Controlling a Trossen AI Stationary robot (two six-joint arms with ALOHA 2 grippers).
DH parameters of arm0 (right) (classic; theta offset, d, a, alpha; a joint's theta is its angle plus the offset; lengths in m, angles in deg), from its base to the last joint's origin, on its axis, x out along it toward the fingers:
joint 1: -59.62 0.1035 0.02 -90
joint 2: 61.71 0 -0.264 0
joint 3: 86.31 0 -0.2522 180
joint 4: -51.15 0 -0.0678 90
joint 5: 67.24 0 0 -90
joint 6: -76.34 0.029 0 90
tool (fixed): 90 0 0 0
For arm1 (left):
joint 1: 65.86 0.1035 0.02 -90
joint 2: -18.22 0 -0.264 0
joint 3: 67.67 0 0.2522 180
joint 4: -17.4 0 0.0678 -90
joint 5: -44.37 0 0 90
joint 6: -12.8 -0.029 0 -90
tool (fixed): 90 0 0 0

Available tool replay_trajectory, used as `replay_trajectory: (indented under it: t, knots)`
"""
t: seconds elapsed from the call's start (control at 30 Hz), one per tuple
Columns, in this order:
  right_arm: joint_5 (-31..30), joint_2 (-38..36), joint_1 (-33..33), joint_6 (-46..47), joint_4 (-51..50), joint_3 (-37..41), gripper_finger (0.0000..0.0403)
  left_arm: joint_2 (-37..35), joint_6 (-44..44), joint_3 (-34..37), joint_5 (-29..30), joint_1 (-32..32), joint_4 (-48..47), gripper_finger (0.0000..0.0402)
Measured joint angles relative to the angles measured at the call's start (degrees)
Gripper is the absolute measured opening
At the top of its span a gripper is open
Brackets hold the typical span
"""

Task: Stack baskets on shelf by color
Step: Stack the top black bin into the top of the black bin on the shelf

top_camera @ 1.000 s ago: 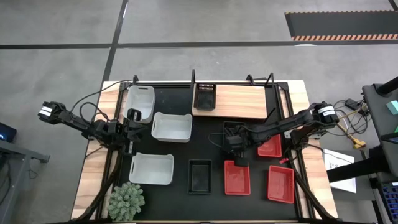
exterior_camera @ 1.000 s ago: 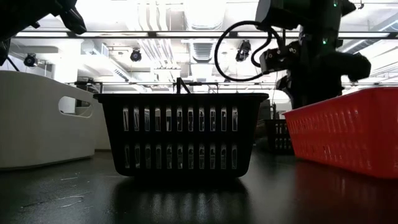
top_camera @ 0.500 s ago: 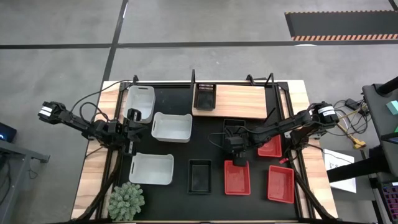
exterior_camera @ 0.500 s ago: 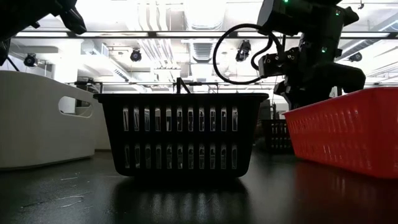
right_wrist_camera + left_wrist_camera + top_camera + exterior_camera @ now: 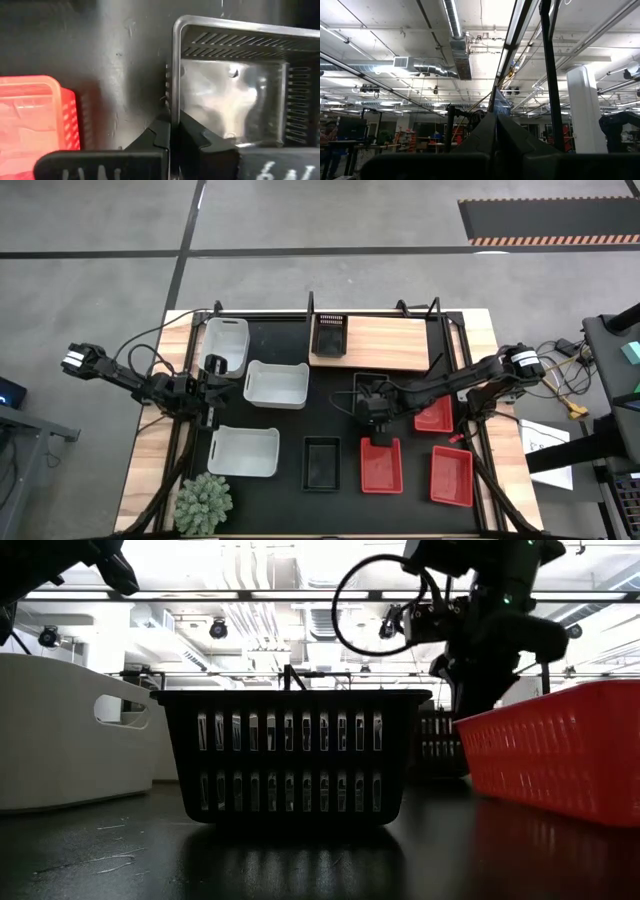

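currently right tool (image 5: 372, 408) sits mid-tabletop, fingers pinched on the rim of a black basket (image 5: 372, 388); wrist view shows the basket's wall edge between its fingers (image 5: 161, 131), so it's holding it by one short side. in the low view that basket (image 5: 440, 745) looks slightly off the mat, hard to be sure. likely step: carry it to the shelf (image 5: 388, 343) and nest it on the black basket already there (image 5: 330, 335), at the shelf's left end, starting the black pile.

left tool (image 5: 213, 392) waits at left side near the white baskets, wrist cam points up at the ceiling; its fingers (image 5: 485, 132) look closed together w/ nothing between.

other task things: 3 white baskets (image 5: 276, 384) on left half of mat, third black basket (image 5: 321, 462) front centre, 3 red baskets, one (image 5: 381, 464) just in front of the right tool, one (image 5: 451, 476) front right, one (image 5: 434, 416) partly under the right arm. none of white/red on shelf yet, so task is early.

edge grip makes sense bc the basket is wider than the tool opening; risk is tilt while carried. green plant (image 5: 203, 501) front left corner, not part of it.
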Motion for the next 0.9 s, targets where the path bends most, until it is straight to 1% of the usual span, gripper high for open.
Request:
replay_trajectory:
  t: [0.33, 0.57, 0.7, 0.9]
  knots:
    - [0.11, 0.00, 0.00, 0.17, -6.64, -8.18, 0.0008, 0.00, -0.02, 0.00, 0.00, -0.02, -0.02, 0.0000]
    - [0.08, 0.00, 0.00, 0.17, -15.19, -17.36, 0.0008, 0.00, -0.01, 0.00, 0.01, -0.02, 0.00, 0.0000]
    - [-2.67, 0.00, -0.98, -0.55, -19.14, -22.77, 0.0008, 0.01, 0.00, 0.00, 0.00, -0.02, -0.02, 0.0000]
    - [-6.00, 0.00, -4.97, -3.93, -18.49, -26.26, 0.0008, 0.02, 0.00, 0.00, 0.00, -0.01, -0.02, 0.0000]
